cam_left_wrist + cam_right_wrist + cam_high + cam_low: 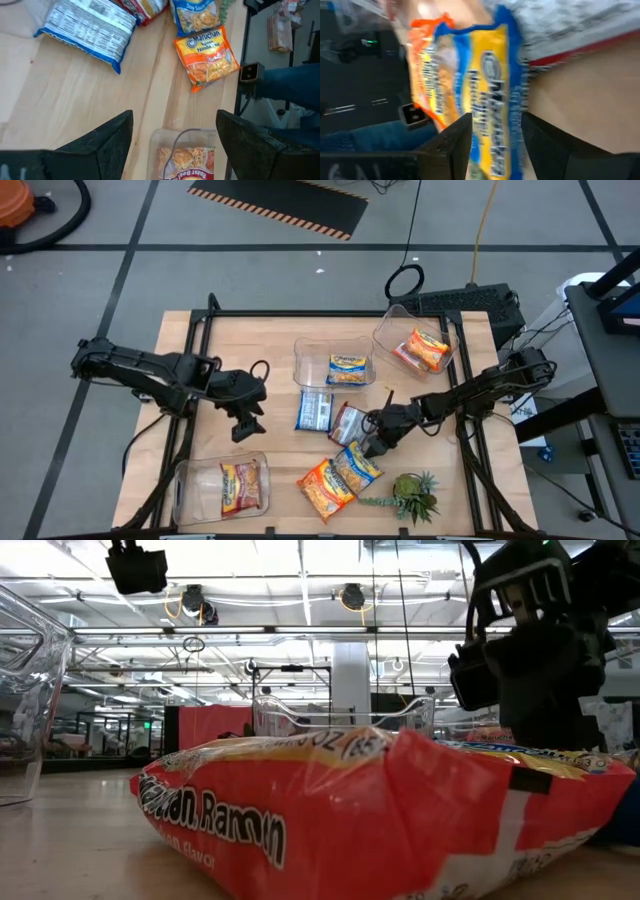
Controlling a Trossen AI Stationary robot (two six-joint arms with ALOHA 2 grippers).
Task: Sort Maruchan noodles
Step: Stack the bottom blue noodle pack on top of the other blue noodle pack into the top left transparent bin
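**Right gripper down at the blue-and-yellow packet**

The right gripper (377, 442) is low over the middle of the table, its two dark fingers (454, 145) parted around the upper end of a blue-and-yellow packet (357, 465). In the right wrist view that packet (492, 95) fills the space ahead of the fingers and runs into the gap between them; whether the pads already press on it cannot be told. Just beside the gripper, toward the table's far side, lies a dark red-brown packet (346, 423), and next to that a blue packet lying back-side up (315, 410). An orange packet (325, 485) sits against the blue-and-yellow one on the near side, and a small green spiky plant (415, 495) stands near the front right corner.

Farther out are three clear bins. The middle bin (300, 360) holds one blue-and-yellow packet (347, 369). The tilted bin at the far right (385, 330) holds an orange packet (424, 348). The near-left bin (185, 495) holds a red-brown packet (243, 487).

The left gripper (247, 423) hangs over bare wood at the left of the table, fingers spread and empty, well apart from the loose packets, with the near-left bin below it in its wrist view.
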